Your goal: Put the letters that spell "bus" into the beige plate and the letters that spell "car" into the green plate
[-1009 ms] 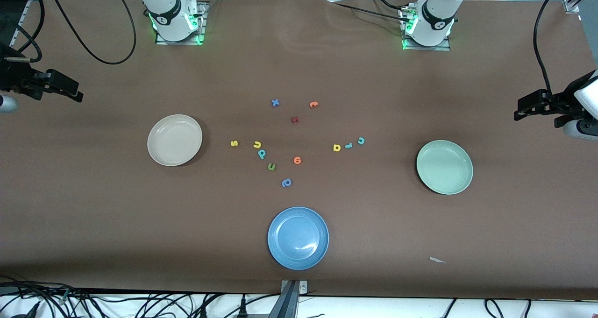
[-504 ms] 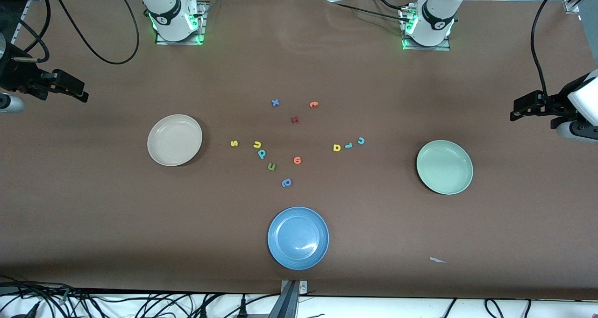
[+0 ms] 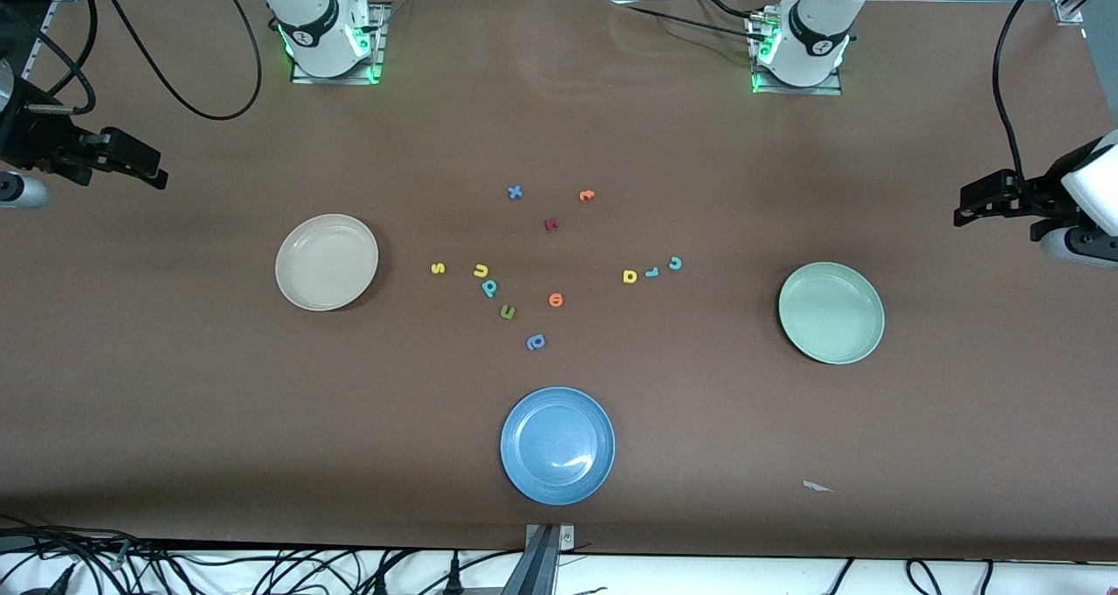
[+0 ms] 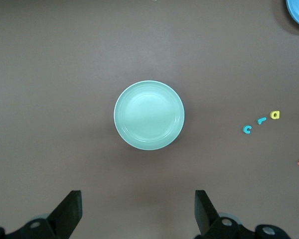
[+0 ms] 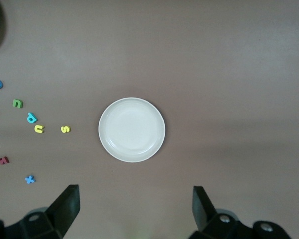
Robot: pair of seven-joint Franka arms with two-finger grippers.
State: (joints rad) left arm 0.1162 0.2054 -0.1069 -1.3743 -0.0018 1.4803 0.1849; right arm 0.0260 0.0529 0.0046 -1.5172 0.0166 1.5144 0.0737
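Note:
The yellow s (image 3: 438,268), yellow u (image 3: 480,270) and teal b (image 3: 489,288) lie mid-table beside the beige plate (image 3: 327,262). The yellow a (image 3: 630,276), teal r (image 3: 651,273) and teal c (image 3: 675,263) lie in a row toward the green plate (image 3: 831,313). Both plates hold nothing. My right gripper (image 3: 160,169) hangs open and empty high over the right arm's end of the table, with the beige plate (image 5: 132,129) in its wrist view. My left gripper (image 3: 963,209) hangs open and empty over the left arm's end, looking down on the green plate (image 4: 149,115).
A blue plate (image 3: 557,446) sits nearest the front camera. Other letters are scattered mid-table: a green one (image 3: 507,313), a blue one (image 3: 535,342), an orange one (image 3: 555,300), a blue x (image 3: 514,192), an orange t (image 3: 586,196) and a dark red one (image 3: 551,224).
My right gripper has drifted slightly toward the middle of the table. The letters and plates have not moved.

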